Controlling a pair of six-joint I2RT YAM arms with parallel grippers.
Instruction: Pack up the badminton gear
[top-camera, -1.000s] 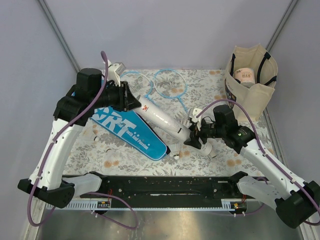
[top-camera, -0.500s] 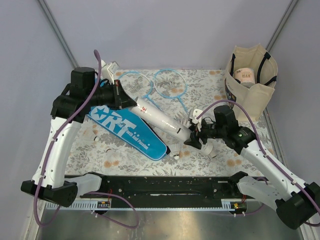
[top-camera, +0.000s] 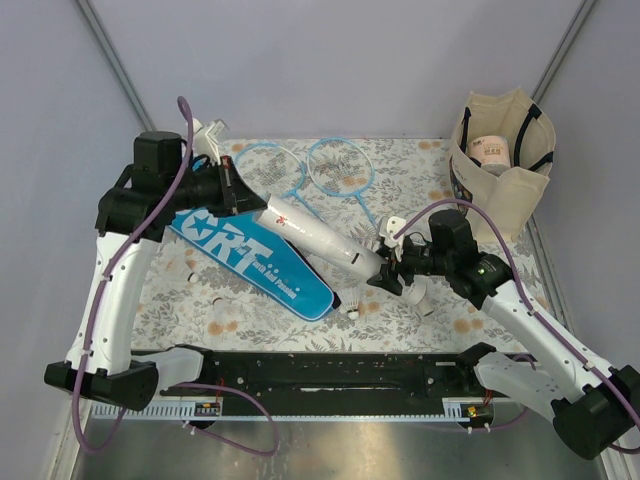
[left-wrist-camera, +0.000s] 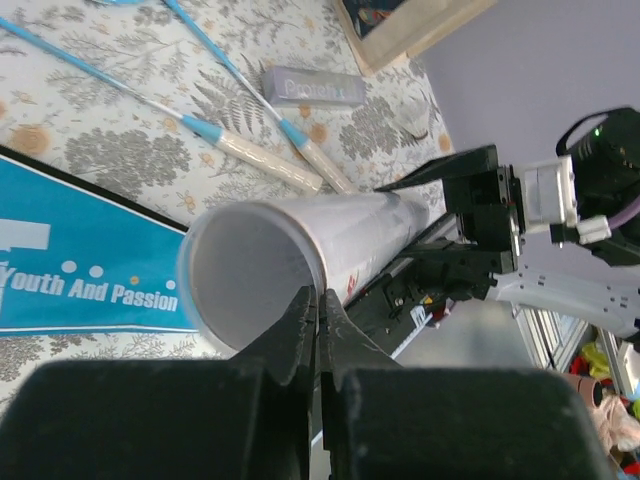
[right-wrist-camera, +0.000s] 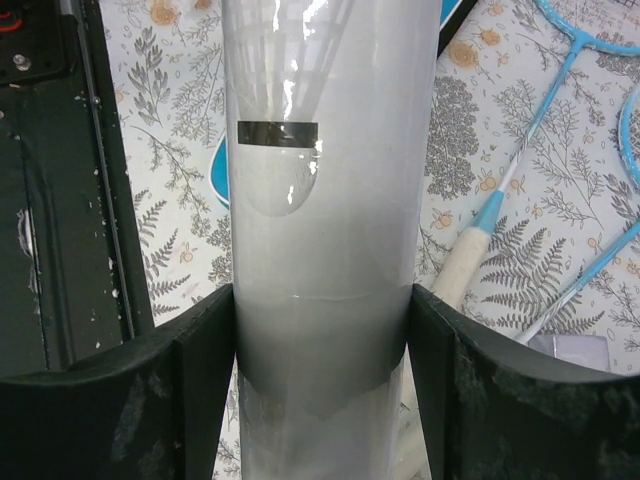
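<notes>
**Desk:** Where is the tube (top-camera: 320, 235), and what has just changed?

**Photographer:** It hangs slantwise over the middle of the table (top-camera: 440, 160), open mouth toward the far-left corner and closed end toward the near-right. A second ago the left gripper (left-wrist-camera: 315, 305) stood half open at that mouth. Now it is pinched tight on the thin rim, one finger inside the wall and one outside. That arm has also drawn back toward the far-left corner, and the mouth has gone with it.

**Desk:** And the other end?

**Photographer:** The right gripper (right-wrist-camera: 322, 300) clasps the tube's lower body, jaws wide around it, as before.

**Desk:** What does that mean for the packing?

**Photographer:** The tube is now steadied at both ends with its mouth clear. Little else looks packed. The shuttlecock (top-camera: 350, 299) lies loose near the near edge, just beside the cover's (top-camera: 255, 262) tip. The rackets (top-camera: 335, 170) rest along the far edge, outside the cover. With both grippers occupied, I judge one must let go before anything is picked up.
</notes>
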